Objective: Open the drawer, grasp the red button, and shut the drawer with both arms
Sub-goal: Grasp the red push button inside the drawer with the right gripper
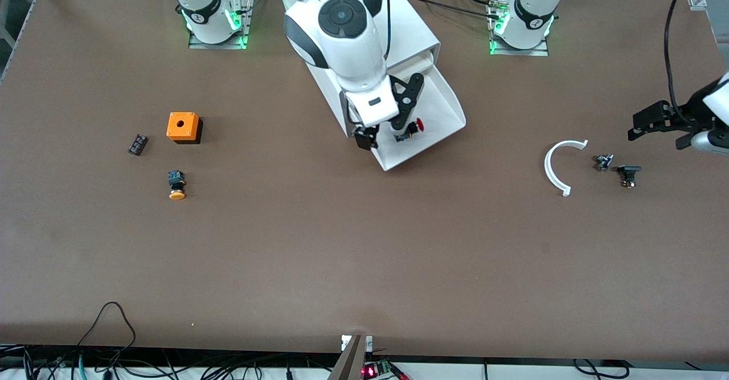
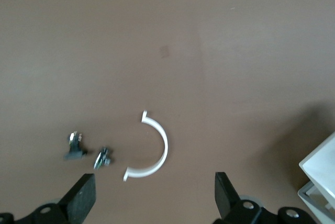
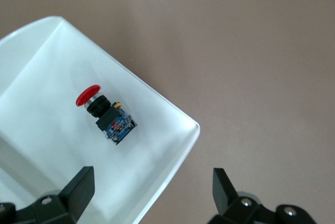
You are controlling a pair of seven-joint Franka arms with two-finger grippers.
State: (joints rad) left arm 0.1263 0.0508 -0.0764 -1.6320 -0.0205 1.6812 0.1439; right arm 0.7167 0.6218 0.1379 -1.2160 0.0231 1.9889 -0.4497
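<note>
The drawer (image 1: 428,144) stands pulled out of the white cabinet (image 1: 410,32), toward the front camera. The button (image 1: 411,131), red cap on a black body, lies on its side in the drawer near the front rim. My right gripper (image 1: 388,122) is open and empty, hovering over the open drawer just beside the button. In the right wrist view the button (image 3: 104,114) lies on the drawer floor (image 3: 42,77), and the right gripper (image 3: 152,188) straddles the drawer's front corner. My left gripper (image 1: 655,122) is open and empty, waiting over the table at the left arm's end.
An orange box with a hole (image 1: 183,127), a yellow-capped button (image 1: 177,186) and a small black part (image 1: 137,144) lie toward the right arm's end. A white arc piece (image 1: 555,166) and two small parts (image 1: 603,162) (image 1: 628,175) lie below my left gripper (image 2: 154,198).
</note>
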